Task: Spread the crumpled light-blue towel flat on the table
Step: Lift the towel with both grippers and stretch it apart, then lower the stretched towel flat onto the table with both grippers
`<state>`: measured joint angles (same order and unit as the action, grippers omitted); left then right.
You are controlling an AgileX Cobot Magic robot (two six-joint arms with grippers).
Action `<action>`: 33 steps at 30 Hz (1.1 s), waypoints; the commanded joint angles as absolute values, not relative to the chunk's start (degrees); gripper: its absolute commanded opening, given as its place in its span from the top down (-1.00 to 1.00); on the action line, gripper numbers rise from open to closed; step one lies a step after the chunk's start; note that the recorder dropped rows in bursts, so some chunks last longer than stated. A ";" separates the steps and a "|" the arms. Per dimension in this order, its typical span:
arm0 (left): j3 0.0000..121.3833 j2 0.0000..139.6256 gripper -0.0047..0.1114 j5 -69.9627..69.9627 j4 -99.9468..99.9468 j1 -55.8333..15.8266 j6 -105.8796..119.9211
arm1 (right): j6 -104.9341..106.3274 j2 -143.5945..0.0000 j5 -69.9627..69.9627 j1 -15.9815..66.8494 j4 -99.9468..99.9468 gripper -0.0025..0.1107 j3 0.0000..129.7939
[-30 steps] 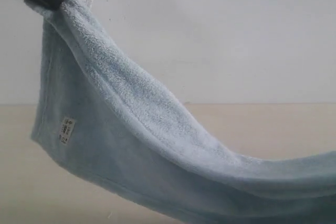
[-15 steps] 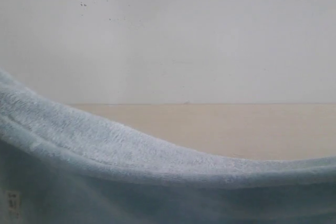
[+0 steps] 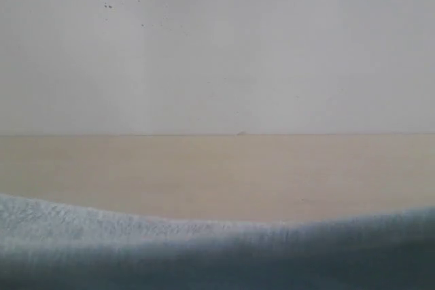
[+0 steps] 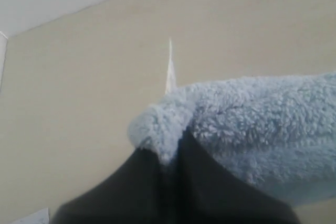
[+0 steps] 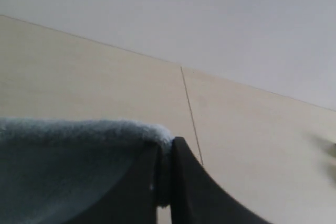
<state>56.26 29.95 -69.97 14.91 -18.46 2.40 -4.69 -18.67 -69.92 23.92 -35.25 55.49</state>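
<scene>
In the exterior view, you have the towel [image 3: 217, 256] as a low, fluffy, pale-blue band along the near edge, running from 8 o'clock through 6 o'clock to 4 o'clock. Its upper line is a little higher at the 8 o'clock end and dips slightly toward the middle. Behind it the table [image 3: 217, 174] fills the centre of the view, bare and beige, from 9 o'clock to 3 o'clock. The wall [image 3: 272, 45] takes the whole 12 o'clock half, with a few dark specks [image 3: 107, 5] at 11 o'clock. Neither gripper shows here.

In the left wrist view, your left gripper [image 4: 168, 153] has its dark fingers pressed together on a bunched fold of the towel [image 4: 252, 119]. The cloth bulges out past the fingertips and runs off to one side as a thick, fuzzy roll. The table [image 4: 79, 103] lies beyond it. A thin white sliver [image 4: 169, 72] sticks out just past the pinched fold; you cannot tell what it is.

In the right wrist view, your right gripper [image 5: 165, 153] is pinching the towel [image 5: 63, 171] at its very edge, with the fingers drawn tight on the cloth. The towel stretches away from the fingers in a fairly straight line. Beyond it the table [image 5: 94, 82] shows a thin dark seam [image 5: 190, 108], and the wall [image 5: 210, 14] rises behind.
</scene>
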 commanded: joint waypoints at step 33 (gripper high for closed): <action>82.22 109.25 -0.06 -30.94 14.90 -1.82 -7.04 | -3.03 -109.20 -30.59 7.71 -23.77 0.81 84.86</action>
